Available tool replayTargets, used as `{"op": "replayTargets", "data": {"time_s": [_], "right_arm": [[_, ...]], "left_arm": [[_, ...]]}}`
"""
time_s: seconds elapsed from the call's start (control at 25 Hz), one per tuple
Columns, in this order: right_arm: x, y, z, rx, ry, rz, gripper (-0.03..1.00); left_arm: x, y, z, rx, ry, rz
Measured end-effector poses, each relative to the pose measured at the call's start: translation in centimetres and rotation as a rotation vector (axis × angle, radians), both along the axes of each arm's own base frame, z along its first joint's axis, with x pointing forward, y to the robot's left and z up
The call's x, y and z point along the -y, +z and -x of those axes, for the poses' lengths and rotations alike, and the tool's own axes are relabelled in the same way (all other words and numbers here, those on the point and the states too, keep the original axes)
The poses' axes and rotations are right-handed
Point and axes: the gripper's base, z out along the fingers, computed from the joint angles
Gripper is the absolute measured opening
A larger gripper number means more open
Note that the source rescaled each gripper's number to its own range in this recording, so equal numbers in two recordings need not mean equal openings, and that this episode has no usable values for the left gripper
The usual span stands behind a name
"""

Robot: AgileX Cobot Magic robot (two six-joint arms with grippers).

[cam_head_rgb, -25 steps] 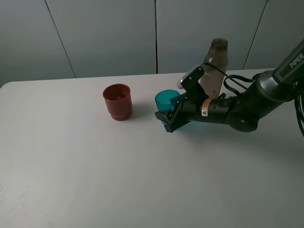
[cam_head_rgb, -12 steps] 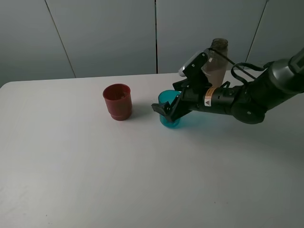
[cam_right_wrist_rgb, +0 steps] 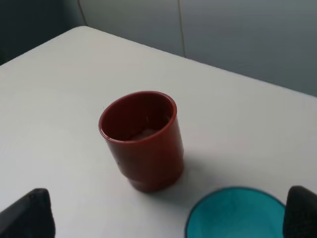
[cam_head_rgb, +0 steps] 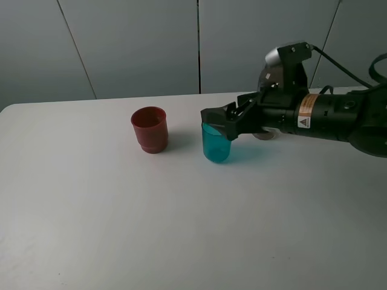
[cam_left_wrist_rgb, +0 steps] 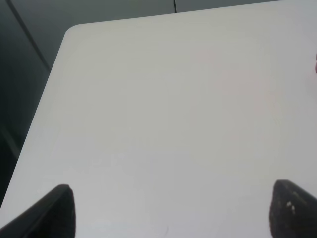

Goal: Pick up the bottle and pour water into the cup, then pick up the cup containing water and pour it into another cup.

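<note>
The teal cup (cam_head_rgb: 216,145) stands upright on the white table (cam_head_rgb: 121,211), right of the red cup (cam_head_rgb: 150,128). My right gripper (cam_head_rgb: 219,122) hovers above and in front of the teal cup's rim, jaws wide open and holding nothing. In the right wrist view its two dark fingertips (cam_right_wrist_rgb: 27,213) frame the red cup (cam_right_wrist_rgb: 143,139) and the teal cup's rim (cam_right_wrist_rgb: 237,213) below. The bottle is hidden behind the right arm. My left gripper (cam_left_wrist_rgb: 176,210) is open over bare table and out of the exterior view.
A grey panelled wall (cam_head_rgb: 151,42) runs behind the table's far edge. The left wrist view shows the table's rounded far corner (cam_left_wrist_rgb: 74,32) with dark floor beyond it.
My right gripper has opened, let go of the teal cup, and risen up and back to the right. The teal cup stays upright on the table.
</note>
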Motion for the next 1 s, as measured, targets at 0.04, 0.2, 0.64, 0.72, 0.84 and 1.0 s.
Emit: {"op": "replayTargets", "data": {"time_s": [0.04, 0.2, 0.64, 0.72, 0.84, 1.0], "right_arm": [[0.5, 0.3, 0.5, -0.019, -0.036, 0.005, 0.99], [2.8, 1.8, 2.2, -0.094, -0.222, 0.038, 0.99], [7.3, 7.3, 10.1, -0.296, -0.361, 0.124, 0.99], [8.1, 8.3, 11.6, -0.286, -0.366, 0.100, 0.99], [9.1, 9.9, 13.7, -0.272, -0.363, 0.089, 0.99], [9.9, 12.9, 16.6, -0.179, -0.337, 0.056, 0.99]], "left_arm": [[0.0, 0.0, 0.0, 0.000, 0.000, 0.000], [0.0, 0.0, 0.0, 0.000, 0.000, 0.000], [0.0, 0.0, 0.0, 0.000, 0.001, 0.002], [0.0, 0.0, 0.0, 0.000, 0.000, 0.000], [0.0, 0.0, 0.0, 0.000, 0.000, 0.000], [0.0, 0.0, 0.0, 0.000, 0.000, 0.000]]}}
